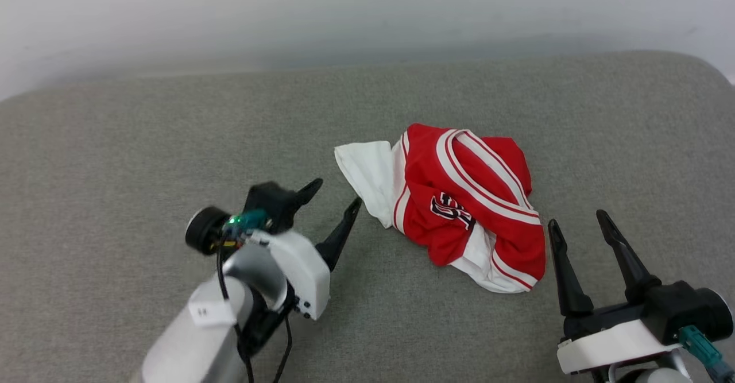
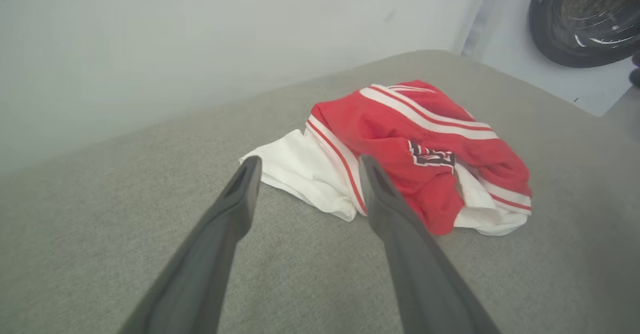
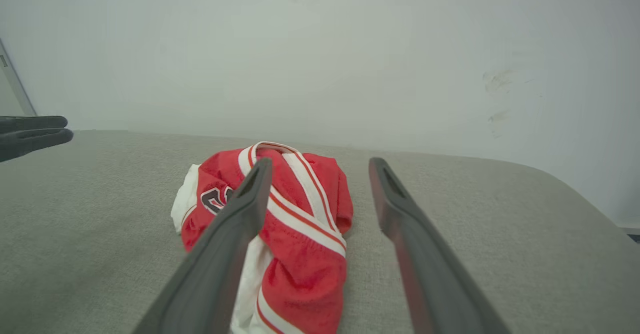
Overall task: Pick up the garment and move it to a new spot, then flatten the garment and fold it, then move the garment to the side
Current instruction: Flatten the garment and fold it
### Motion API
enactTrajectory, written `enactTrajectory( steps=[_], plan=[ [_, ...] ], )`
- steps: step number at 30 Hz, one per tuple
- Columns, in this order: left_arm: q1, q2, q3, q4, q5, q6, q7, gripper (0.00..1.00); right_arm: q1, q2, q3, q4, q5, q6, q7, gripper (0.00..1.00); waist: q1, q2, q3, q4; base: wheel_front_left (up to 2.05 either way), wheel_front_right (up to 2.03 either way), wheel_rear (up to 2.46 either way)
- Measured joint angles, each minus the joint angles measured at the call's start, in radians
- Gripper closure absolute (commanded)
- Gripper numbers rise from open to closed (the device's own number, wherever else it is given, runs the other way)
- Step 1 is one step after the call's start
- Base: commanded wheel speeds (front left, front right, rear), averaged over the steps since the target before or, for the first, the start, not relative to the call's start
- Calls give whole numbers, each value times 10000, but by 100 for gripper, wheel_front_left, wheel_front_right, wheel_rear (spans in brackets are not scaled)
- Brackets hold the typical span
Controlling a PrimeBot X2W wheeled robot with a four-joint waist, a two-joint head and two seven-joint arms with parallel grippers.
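The garment (image 1: 459,199) lies crumpled in a heap on the grey cushioned surface: red with white sleeves, striped trim and black lettering partly folded under. It also appears in the left wrist view (image 2: 415,143) and the right wrist view (image 3: 295,224). My left gripper (image 1: 336,196) is open just left of the white sleeve, fingers pointing at it without touching. My right gripper (image 1: 577,222) stands open just right of the heap's lower right corner, close beside it and holding nothing. In its own view the left gripper (image 2: 305,166) points at the white sleeve; the right gripper (image 3: 320,166) frames the heap's right side.
The grey cushioned surface (image 1: 143,142) spreads wide to the left and front. A pale wall (image 1: 344,10) runs along its far edge. A dark round drum opening (image 2: 585,18) shows beyond the surface's right end.
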Motion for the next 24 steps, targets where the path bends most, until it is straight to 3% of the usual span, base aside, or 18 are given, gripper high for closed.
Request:
enactTrajectory(
  steps=[4, 11, 20, 24],
  plan=[
    [-1919, 828, -878, 65, -1628, -4, 2554, 0, -210, -2, 140, -104, 98, 0, 0, 0, 0, 0, 552, -330, 0, 0, 0],
    [-4485, 2057, -2142, 874, -2646, -4, 5306, 0, -607, -6, 497, -228, 443, 0, 0, 0, 1, 0, 1381, -1101, 0, 0, 0],
    [-5730, 2393, -2408, 3204, -3298, 0, 6525, 0, -953, -2, 848, -293, 761, 0, 0, 0, 0, 0, 2238, -2158, 0, 0, 0],
    [-6049, 2345, -2431, 3916, -3208, 35, 6472, 0, -984, -4, 938, -251, 848, 0, 0, 0, 0, 0, 2484, -2489, 0, 0, 0]
  ],
)
